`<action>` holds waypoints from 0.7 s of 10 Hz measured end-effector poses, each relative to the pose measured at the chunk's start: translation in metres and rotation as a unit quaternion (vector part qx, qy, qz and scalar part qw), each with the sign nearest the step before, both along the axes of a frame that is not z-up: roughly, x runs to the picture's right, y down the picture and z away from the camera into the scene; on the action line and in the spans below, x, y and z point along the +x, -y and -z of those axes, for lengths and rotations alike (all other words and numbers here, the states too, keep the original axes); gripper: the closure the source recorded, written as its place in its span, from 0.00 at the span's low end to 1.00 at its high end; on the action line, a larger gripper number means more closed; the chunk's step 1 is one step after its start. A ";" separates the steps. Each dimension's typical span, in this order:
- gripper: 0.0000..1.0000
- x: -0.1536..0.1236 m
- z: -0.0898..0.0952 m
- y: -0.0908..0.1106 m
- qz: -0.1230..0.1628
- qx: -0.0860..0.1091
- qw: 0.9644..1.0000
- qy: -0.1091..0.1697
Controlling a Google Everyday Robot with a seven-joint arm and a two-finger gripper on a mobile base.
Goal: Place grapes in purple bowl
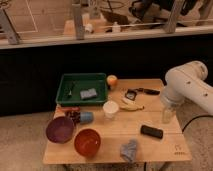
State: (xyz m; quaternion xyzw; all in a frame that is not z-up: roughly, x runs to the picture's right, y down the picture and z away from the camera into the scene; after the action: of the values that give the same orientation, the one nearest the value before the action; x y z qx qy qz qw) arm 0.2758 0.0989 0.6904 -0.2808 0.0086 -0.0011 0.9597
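Note:
The grapes [73, 116] are a small dark maroon cluster on the left part of the wooden table [165, 150], between the purple bowl [59, 130] and a small blue cup [86, 117]. They touch or nearly touch the bowl's far right rim. The purple bowl sits at the table's front left and looks empty. My white arm [187, 87] hangs over the table's right edge. The gripper [167, 114] points down near that edge, far to the right of the grapes and the bowl.
A glossy orange-red bowl [87, 142] sits right of the purple bowl. A green tray [82, 87] holding a grey object stands at the back left. An orange [112, 80], white cup [110, 109], banana [131, 105], black device [151, 132] and grey cloth [129, 149] lie about.

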 end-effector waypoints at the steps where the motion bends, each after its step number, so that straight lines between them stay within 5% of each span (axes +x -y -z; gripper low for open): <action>1: 0.20 -0.017 -0.008 0.007 0.022 -0.002 1.000 0.021; 3: 0.20 -0.058 -0.018 0.007 0.063 -0.014 0.996 0.062; 7: 0.20 -0.150 -0.026 0.000 0.130 -0.025 0.981 0.143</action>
State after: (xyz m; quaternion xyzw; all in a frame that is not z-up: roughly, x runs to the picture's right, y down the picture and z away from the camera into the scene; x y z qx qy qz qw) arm 0.1258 0.0989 0.7166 -0.2983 -0.0929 -0.1662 0.9353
